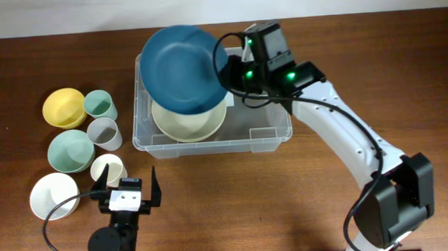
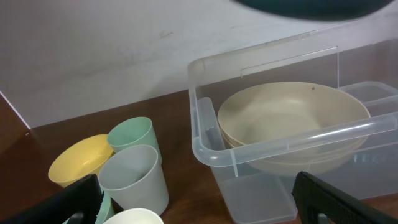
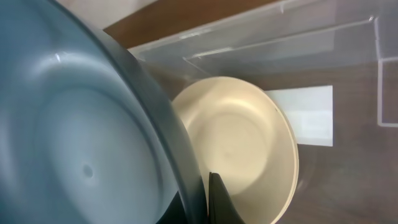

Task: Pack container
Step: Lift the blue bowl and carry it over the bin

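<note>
Overhead, right gripper (image 1: 227, 71): pinched shut on the right rim of the blue bowl (image 1: 180, 67); bowl tilted above the back left of the container (image 1: 277, 132)
container: clear; mid-table; cream bowl (image 1: 190, 123) lying in its left half
left gripper (image 1: 128, 183): jaws wide, holding nothing; just beside a white cup (image 1: 108, 170)
left of container: 3 bowls (image 1: 70, 150) and 2 more cups (image 1: 103, 133) on the table (image 1: 288, 206)

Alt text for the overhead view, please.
The right pincer holds a dark blue bowl by its rim over the clear container, which already holds a cream bowl. The left pincer sits open near small bowls and cups on the wooden table.
</note>
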You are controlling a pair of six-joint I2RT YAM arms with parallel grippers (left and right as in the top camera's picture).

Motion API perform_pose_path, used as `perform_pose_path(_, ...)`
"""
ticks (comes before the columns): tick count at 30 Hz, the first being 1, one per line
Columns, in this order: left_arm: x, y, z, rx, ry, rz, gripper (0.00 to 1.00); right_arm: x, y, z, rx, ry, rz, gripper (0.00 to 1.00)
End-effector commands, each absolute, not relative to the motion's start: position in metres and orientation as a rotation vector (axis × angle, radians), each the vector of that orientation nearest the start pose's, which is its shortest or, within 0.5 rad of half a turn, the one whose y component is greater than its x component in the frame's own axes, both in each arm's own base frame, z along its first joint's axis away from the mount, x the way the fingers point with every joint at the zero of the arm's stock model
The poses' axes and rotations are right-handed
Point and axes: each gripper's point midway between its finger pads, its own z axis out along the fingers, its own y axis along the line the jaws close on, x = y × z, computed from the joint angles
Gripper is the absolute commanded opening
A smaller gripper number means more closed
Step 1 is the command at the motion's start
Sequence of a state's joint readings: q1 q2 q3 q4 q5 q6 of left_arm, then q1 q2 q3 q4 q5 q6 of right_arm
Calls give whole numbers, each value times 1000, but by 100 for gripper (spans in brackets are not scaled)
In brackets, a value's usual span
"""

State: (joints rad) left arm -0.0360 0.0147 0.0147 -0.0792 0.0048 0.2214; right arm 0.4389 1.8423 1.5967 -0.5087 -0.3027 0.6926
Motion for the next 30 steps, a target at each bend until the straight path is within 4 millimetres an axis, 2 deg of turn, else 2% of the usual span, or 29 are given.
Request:
perform_pose_path(1, 246, -11, 156, 235, 1636, 142, 100, 453, 265, 178, 214, 2501, 827, 4)
perform_pose_path(12, 246, -11, 156, 234, 1636, 142, 100, 452, 264, 111, 253, 2652, 756, 4)
perform_pose_path(23, 246, -11, 156, 234, 1637, 142, 100, 443, 268, 79, 261, 2740, 751, 4)
perform_pose_path(30, 246, -11, 156, 234, 1636, 142, 100, 437, 277, 71, 240, 2768, 788, 6)
